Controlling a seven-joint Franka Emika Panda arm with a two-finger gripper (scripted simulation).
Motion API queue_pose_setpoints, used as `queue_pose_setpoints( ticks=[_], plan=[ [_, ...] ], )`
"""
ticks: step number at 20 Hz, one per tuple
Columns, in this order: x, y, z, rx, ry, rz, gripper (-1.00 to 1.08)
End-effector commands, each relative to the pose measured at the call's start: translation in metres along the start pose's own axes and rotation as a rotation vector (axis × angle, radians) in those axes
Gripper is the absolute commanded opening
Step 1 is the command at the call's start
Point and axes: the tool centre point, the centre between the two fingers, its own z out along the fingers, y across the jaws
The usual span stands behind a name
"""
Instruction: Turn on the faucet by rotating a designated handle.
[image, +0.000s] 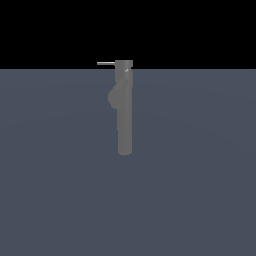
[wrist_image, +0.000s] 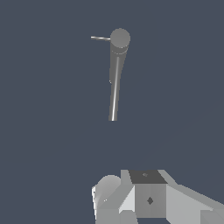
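Note:
The faucet (image: 124, 117) is a matte grey tube standing on the blue-grey floor, with a rounded bulge on the exterior view's left side and a short cap (image: 124, 63) at its top. The handle (image: 105, 63), a thin light grey rod, sticks out level from the cap toward the exterior view's left. The wrist view looks down on the faucet (wrist_image: 115, 83) from a distance, with the handle (wrist_image: 100, 38) projecting from the cap. No gripper fingers show in either view.
Grey and white boxy robot parts (wrist_image: 148, 197) lie at the edge of the wrist view, well apart from the faucet. A plain blue-grey floor (image: 200, 175) surrounds the faucet, with black background beyond it.

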Motion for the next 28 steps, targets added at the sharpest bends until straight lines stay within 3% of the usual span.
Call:
queue_pose_setpoints(
  ticks=[1,13,28],
  plan=[
    [0.0,0.0,0.0,0.0,0.0,0.0,-1.0],
    [0.031,-0.007,0.026,0.004,-0.006,0.01,-1.0],
    [0.133,-0.026,0.109,0.015,-0.026,0.041,-1.0]
  ],
)
